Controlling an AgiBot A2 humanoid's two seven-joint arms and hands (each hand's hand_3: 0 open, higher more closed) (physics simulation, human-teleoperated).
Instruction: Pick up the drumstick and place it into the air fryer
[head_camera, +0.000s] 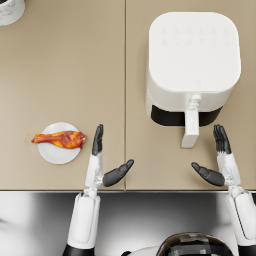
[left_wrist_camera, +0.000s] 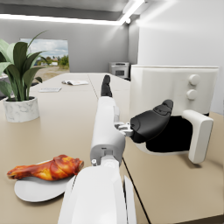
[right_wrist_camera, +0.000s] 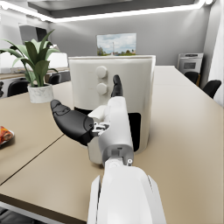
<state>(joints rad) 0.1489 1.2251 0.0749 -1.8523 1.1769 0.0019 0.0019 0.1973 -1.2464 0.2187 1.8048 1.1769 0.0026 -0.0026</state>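
"Where's the drumstick (head_camera: 59, 139) from where you sit?"

"On the small white plate (head_camera: 56, 155) just beside my left hand (head_camera: 102, 159), bone end pointing out to my left. My fingers are straight and spread, thumb out wide, holding nothing. My right hand (head_camera: 220, 159) is the same: flat, thumb apart, empty, hovering near the air fryer (head_camera: 192, 65) and its drawer handle (head_camera: 190, 128)."

"What worries you?"

"Mostly the glaze. It looks slick and rounded, so a shallow pinch could let it roll off the plate, or I might drag the plate along with it. The thick end is nearest, so I'd close there."

"And the fryer?"

"The drawer looks shut; I can't see an opening wide enough. If I carry the drumstick over before that's open, I'd judge it has nowhere to go."
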